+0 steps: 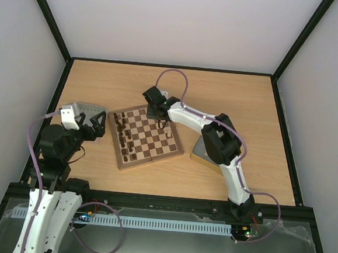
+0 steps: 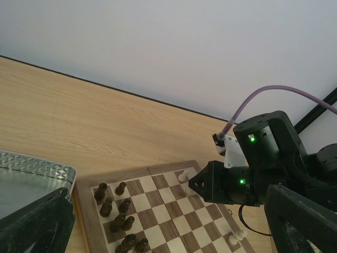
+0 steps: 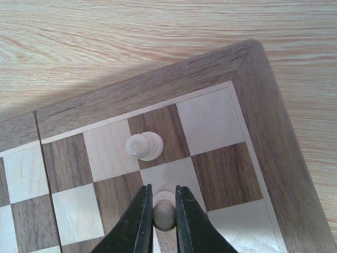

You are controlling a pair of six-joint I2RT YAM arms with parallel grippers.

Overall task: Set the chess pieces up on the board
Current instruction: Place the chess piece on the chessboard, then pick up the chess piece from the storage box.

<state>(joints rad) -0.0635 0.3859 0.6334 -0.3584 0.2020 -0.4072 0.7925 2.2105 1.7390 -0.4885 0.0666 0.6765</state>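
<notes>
So, your dark pieces [image 1: 123, 136] seem mostly placed on the board [image 1: 155, 159], but few pale pieces [image 3: 145, 146] stand there yet; the right gripper [image 3: 163, 197] clamps another pale piece [image 3: 164, 216], and the left gripper [image 1: 92, 122] stands spread apart.

Cream piece [image 3: 144, 146] just beside right gripper [image 3: 162, 203]

The board [image 3: 158, 89] is smooth wood, the tin [image 2: 31, 168] embossed metal.

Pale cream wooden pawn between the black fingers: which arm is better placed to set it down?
Right. The right gripper is shut on the pale cream wooden pawn over the checkered wooden chessboard; the left gripper hangs open by the shiny metal tin.
</notes>
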